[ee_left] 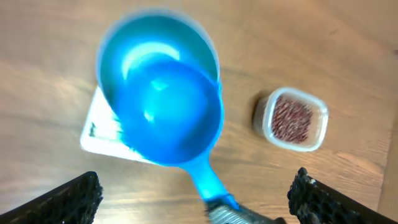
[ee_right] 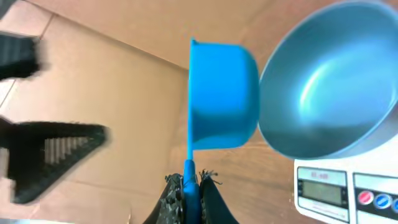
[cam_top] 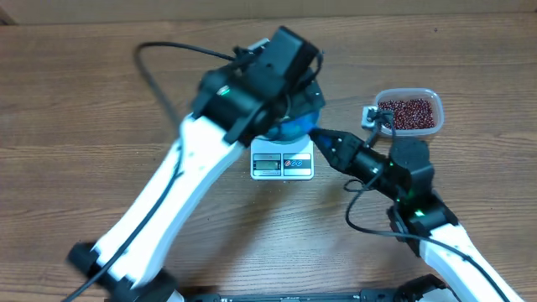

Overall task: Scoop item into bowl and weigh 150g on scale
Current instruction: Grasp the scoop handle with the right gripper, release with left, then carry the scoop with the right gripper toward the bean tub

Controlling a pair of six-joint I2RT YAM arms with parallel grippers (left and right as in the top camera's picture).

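- The beans (ee_left: 291, 118) lie as a loose heap in the clear tub (ee_left: 320, 134), which stands on the table (cam_top: 84, 101) well apart from the scale (ee_right: 323, 186), on the right arm's side.
- The grains are tiny and glossy, so I judge they will pour and roll rather than clump. A gripper cannot pinch them, and only a scoop will carry them. Spilled ones are likely to skitter across the wood.
- The blue scoop (ee_right: 221, 93) looks like light, stiff plastic. The right gripper (ee_right: 189, 186) is pressed together on the far end of its thin handle, and the cup hangs at the bowl's edge. No beans show in it.
- A hold that far out probably lets a loaded cup twist or sag, so slow, level moves would suit it.
- The bowl (ee_right: 336, 93) sits on the scale and looks empty. It is deep and smooth-walled, and likely light enough to slide if nudged. The rim is the place to take it.
- The left gripper (ee_left: 196, 190) hovers above the bowl with its fingers (ee_left: 68, 199) spread wide, holding nothing.
- The scale is small and flat, and a push on it or on the bowl would probably upset the reading.
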